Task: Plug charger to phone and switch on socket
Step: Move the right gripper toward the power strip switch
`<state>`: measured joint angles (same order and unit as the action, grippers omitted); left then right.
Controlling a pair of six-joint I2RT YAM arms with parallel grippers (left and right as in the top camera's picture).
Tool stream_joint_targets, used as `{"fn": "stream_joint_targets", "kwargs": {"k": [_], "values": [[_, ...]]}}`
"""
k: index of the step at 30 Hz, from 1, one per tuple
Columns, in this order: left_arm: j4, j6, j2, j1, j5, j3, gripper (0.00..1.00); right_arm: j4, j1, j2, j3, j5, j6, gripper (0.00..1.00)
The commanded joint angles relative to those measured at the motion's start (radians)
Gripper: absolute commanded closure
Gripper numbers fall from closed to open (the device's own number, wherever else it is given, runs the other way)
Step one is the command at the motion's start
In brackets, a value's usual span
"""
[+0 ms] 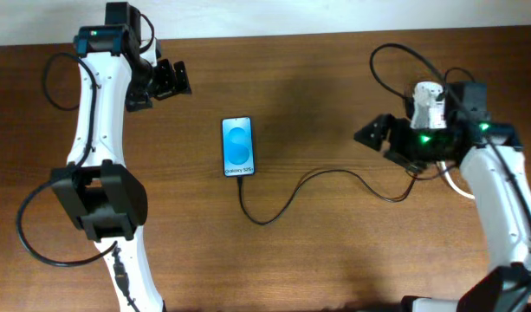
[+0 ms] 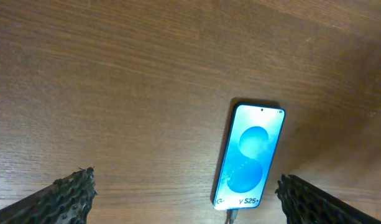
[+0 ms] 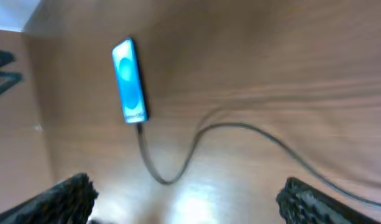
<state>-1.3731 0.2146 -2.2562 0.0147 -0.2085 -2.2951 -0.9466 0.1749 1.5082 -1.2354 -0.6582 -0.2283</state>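
The phone (image 1: 237, 146) lies flat on the table with its blue screen lit; it also shows in the left wrist view (image 2: 249, 155) and the right wrist view (image 3: 129, 79). The charger (image 1: 287, 201), a thin black cable, has its plug tip at the phone's foot (image 2: 231, 216) and curves right toward the socket (image 1: 428, 104), a white strip partly hidden by the right arm. The cable also shows in the right wrist view (image 3: 178, 174). My left gripper (image 1: 172, 80) is open and empty, far left of the phone. My right gripper (image 1: 378, 139) is open and empty, beside the socket.
A thick white cord (image 1: 460, 185) runs by the right arm near the table's right edge. Black arm cables loop above the socket (image 1: 395, 54) and at the far left (image 1: 53, 82). The table's far edge (image 1: 274, 35) meets a pale wall.
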Motion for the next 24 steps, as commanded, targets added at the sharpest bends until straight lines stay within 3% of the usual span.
{"fn": "stream_joint_targets", "kwargs": {"k": [1,13,24], "values": [[0.0,0.005,-0.006,0.003,0.008,0.002,0.01,-0.132,0.049,-0.034,-0.146,0.214,0.101,0.02],[0.0,0.005,-0.006,0.003,0.008,0.002,0.01,-0.27,0.074,-0.17,-0.212,0.394,0.1,0.02],[0.0,0.005,-0.006,0.003,0.008,0.002,0.01,-0.351,0.265,-0.191,-0.212,0.366,0.129,0.02]]}}
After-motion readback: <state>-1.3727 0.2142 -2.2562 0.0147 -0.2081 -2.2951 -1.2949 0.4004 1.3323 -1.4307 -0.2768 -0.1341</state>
